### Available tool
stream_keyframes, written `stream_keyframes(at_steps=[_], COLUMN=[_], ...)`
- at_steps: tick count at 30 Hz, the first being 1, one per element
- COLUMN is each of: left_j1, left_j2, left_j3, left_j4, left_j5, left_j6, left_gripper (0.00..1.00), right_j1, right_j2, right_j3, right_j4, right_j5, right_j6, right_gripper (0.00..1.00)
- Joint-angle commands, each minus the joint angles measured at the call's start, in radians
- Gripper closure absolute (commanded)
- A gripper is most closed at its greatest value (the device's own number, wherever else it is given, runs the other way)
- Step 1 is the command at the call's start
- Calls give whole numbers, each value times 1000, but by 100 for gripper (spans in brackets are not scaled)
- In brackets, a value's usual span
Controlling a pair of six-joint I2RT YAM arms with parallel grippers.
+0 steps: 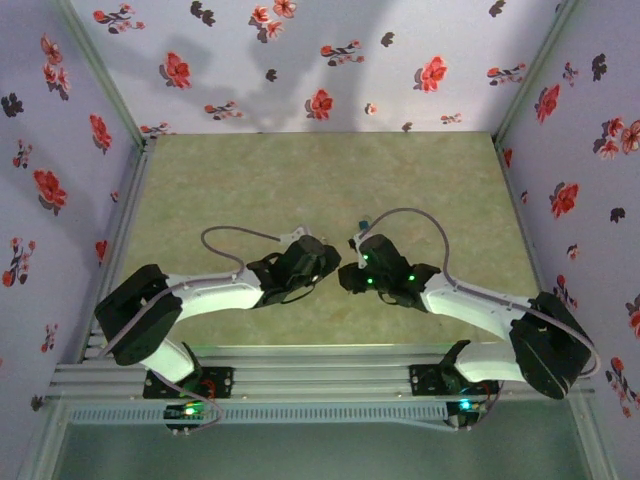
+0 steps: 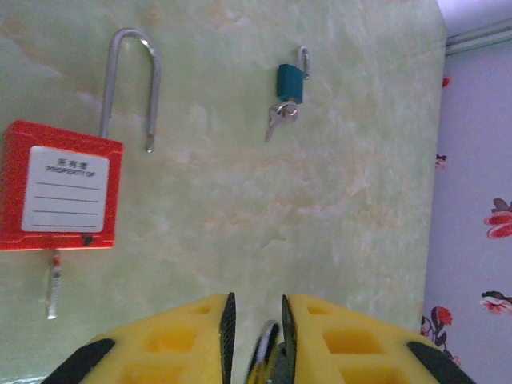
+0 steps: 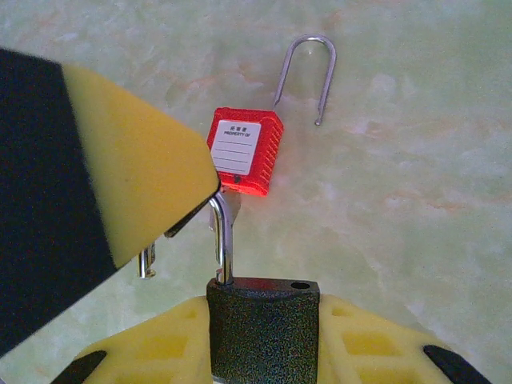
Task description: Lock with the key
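Observation:
The lock, a red padlock (image 2: pixel 60 184) with a pale label, lies flat on the table with its thin shackle (image 2: pixel 132 80) sprung open. A key (image 2: pixel 53 284) sticks out of its underside. It also lies ahead in the right wrist view (image 3: pixel 244 152). My right gripper (image 3: pixel 264 312) is shut on the body of a black padlock (image 3: pixel 264 336), held upright. Its steel shackle (image 3: pixel 222 236) is open and swung aside. My left gripper (image 2: pixel 256 336) has its narrow jaws round the top of that shackle, which rests against the right pad with a gap to the left pad. Both grippers meet mid-table (image 1: pixel 343 270).
A small teal padlock (image 2: pixel 290 82) with a bunch of keys (image 2: pixel 280 118) lies farther out on the green marbled table (image 2: pixel 320 224). Floral walls (image 2: pixel 480 200) close in the table on three sides.

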Motion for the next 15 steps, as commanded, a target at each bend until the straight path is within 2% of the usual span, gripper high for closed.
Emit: stream_keyframes(at_steps=[1,15], left_j1=[-4,-3], left_j2=[6,5], left_j3=[-19,-19], left_j4=[13,22], left_j5=[5,7], left_j6=[-6,-4], left_gripper=[75,82], right_j1=[7,9], right_j2=[-30,-39], right_j3=[-7,-16], right_j4=[35,45], right_j5=[-8,-23], right_j6=[-11,-8], right_gripper=[74,75])
